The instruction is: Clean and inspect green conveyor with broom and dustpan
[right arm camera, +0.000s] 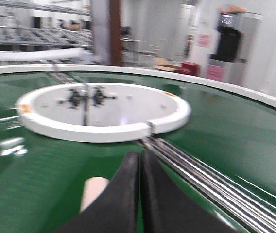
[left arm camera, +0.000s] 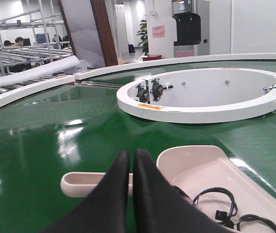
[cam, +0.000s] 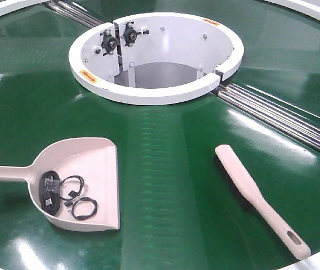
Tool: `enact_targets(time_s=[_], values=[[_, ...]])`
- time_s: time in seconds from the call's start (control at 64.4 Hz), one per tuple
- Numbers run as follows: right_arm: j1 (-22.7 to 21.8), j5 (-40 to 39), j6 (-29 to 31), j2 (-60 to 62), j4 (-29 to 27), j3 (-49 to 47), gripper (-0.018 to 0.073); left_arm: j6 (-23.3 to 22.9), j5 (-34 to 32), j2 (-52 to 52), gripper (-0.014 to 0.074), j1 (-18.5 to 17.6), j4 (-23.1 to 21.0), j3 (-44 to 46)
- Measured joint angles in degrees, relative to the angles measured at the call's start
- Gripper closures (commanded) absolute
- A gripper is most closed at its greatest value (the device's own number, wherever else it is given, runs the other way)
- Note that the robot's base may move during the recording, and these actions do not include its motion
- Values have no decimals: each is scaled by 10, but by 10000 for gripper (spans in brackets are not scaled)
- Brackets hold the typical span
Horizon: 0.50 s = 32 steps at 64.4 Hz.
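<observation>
Both pincers were closed and empty. Left pincer hung over the dustpan handle; right pincer over the broom, which lay lengthwise toward the white ring, right of the dustpan.

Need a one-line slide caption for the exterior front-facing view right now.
Dustpan holding black cables and broom lying apart on the green conveyor, neither gripped.

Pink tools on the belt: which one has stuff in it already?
The dustpan, the wide scoop on the left of the green conveyor. Black cables lie inside it. The broom on the right is a slim flat brush holding nothing.
</observation>
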<state>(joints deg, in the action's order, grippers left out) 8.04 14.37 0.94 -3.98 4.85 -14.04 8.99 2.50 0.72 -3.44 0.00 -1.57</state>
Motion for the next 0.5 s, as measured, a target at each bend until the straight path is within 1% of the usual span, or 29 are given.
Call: enact_targets(time_s=[0.078,0.155,0.248,0.357,0.497], values=[[-62,7,-9,0,-14,0,568,0,0,0,603,0,0,0],[-92,6,-14,0,-24,6,568,0,0,0,603,0,0,0],[-91,-4,-16,10,-25,32,568,0,0,0,603,0,0,0],[-75,-23,-16,32,-26,78,568,0,0,0,603,0,0,0],[-66,-69,-20,46,-27,143,568,0,0,0,603,0,0,0]])
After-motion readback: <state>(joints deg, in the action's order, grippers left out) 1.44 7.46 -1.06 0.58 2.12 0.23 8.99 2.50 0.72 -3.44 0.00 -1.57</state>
